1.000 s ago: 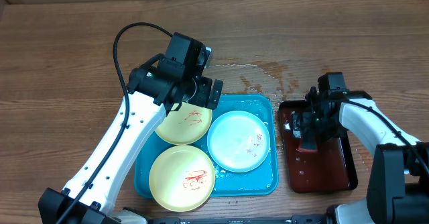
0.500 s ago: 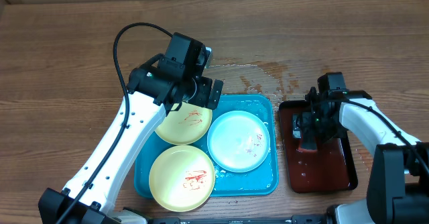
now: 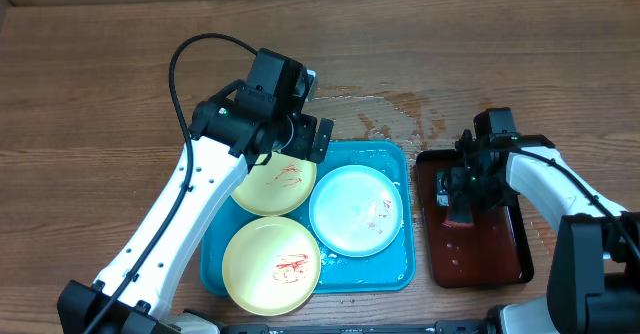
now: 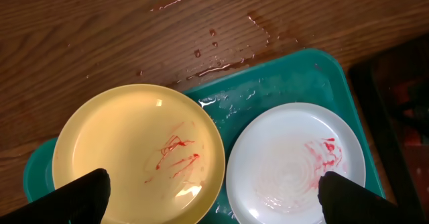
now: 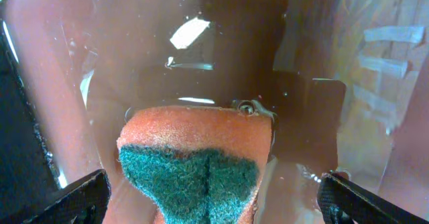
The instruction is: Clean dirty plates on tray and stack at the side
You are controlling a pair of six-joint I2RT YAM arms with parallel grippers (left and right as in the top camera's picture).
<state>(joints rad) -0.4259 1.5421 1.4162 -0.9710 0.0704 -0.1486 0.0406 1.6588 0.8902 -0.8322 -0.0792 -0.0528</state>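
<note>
Nothing has shifted in the last second: both arms sit where they were and every plate is in the same spot. On the wooden surface [image 3: 100, 74], wet with spilled water [image 3: 400, 109] behind the trays, the turquoise tray [image 3: 388, 157] carries all three plates, so none is cleaned or stacked aside yet. The dark red-brown tray [image 3: 480, 249] stands just to its right. The left gripper [image 4: 216, 198] hangs over the back of the turquoise tray, jaws spread wide and holding nothing, looking down on the rear yellow plate [image 4: 137, 153] and the white plate [image 4: 295, 163], which sit edge to edge. The front yellow plate [image 3: 272, 265] lies nearer the robot. All three carry red smears. The right gripper [image 5: 218, 198] is low over the dark tray, jaws fully apart on either side of an orange sponge [image 5: 194, 147] with a green scouring face, which lies in a shallow film of water. The sponge looks unclamped, with clear gaps to both fingers. The step in hand appears to be fetching the sponge. Next, the right gripper likely needs to drop a little and close across the sponge's width, then carry it to a plate. Meanwhile the left gripper may need to steady that plate by its rim, since light, wet plastic could slide under scrubbing.
</note>
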